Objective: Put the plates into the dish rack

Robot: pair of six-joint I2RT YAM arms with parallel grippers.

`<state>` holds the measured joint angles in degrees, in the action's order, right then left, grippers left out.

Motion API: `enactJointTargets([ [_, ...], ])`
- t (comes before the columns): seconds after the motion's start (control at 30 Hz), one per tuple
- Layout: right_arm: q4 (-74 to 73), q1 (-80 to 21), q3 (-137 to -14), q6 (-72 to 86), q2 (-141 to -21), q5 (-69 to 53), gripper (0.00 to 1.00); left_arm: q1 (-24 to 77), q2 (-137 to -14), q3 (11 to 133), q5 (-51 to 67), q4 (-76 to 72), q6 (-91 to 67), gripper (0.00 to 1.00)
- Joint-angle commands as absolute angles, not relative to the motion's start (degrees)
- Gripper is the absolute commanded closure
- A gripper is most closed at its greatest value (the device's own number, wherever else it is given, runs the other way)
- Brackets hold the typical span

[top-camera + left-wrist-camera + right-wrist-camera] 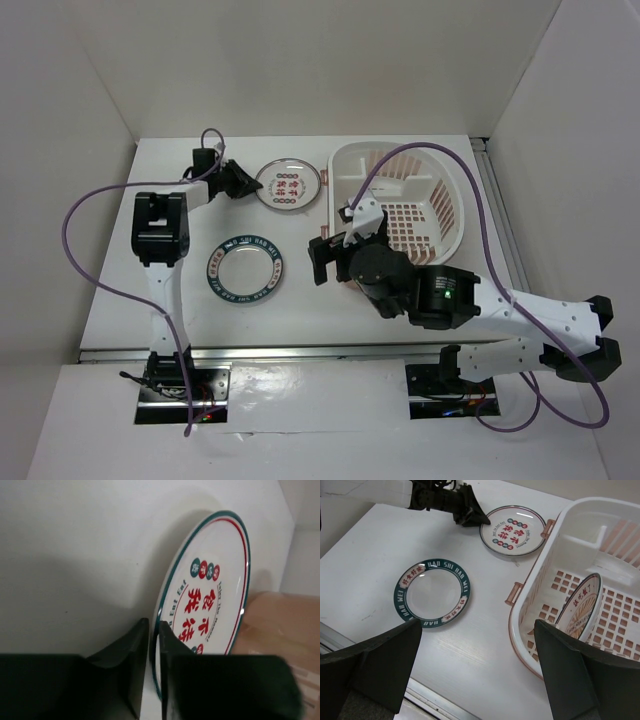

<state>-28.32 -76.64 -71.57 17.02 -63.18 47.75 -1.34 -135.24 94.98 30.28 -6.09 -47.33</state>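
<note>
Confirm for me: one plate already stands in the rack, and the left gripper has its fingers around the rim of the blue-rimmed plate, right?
Wrong plate. The left wrist view shows the left gripper straddling the rim of the red-lettered plate; the blue-rimmed plate lies untouched. One plate does stand in the rack.

Left end effector [154, 635] pinching, right one [477, 627] open
</note>
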Motion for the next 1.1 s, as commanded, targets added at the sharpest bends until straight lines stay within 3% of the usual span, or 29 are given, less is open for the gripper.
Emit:
enactJointTargets([
  [0.0, -24.7, -77.17, -70.93, 17.05, -62.05, 47.55, 0.0, -0.97, -139.21, 95.54, 29.44, -2.2, -47.46, 0.78],
  [0.03, -24.7, -77.17, -70.93, 17.05, -61.53, 47.55, 0.0, -0.97, -139.91, 96.67, 29.44, -2.2, -47.46, 0.98],
  [0.07, -24.7, -77.17, -70.32, 17.05, -61.52, 46.94, 0.0, -0.97, -139.92, 97.2, 30.23, -1.41, -48.07, 1.0],
  [0.23, -24.08, -73.94, -68.99, 17.05, -59.6, 45.28, 0.0, -1.58, -137.13, 96.61, 30.16, -0.53, -48.08, 1.0],
  [0.43, -16.71, -61.1, -66.97, 14.24, -55.55, 26.13, 0.0, -4.65, -111.48, 81.23, 26.28, -1.32, -47.46, 1.0],
  [0.8, -8.19, -31.33, -73.38, 13.34, -66.86, -14.44, 0.0, -5.01, -67.19, 53.64, 28.72, -0.97, -44.38, 1.0],
  [0.9, -4.5, -27.69, -73.39, 15.64, -70.82, -21.95, 0.0, -4.4, -62.42, 51.51, 34.34, -4.55, -44.38, 1.0],
  [1.07, -1.5, -27.69, -71.9, 18.19, -74.0, -23.99, 0.0, -1.15, -62.4, 51.5, 40.24, -10.0, -46.93, 1.0],
])
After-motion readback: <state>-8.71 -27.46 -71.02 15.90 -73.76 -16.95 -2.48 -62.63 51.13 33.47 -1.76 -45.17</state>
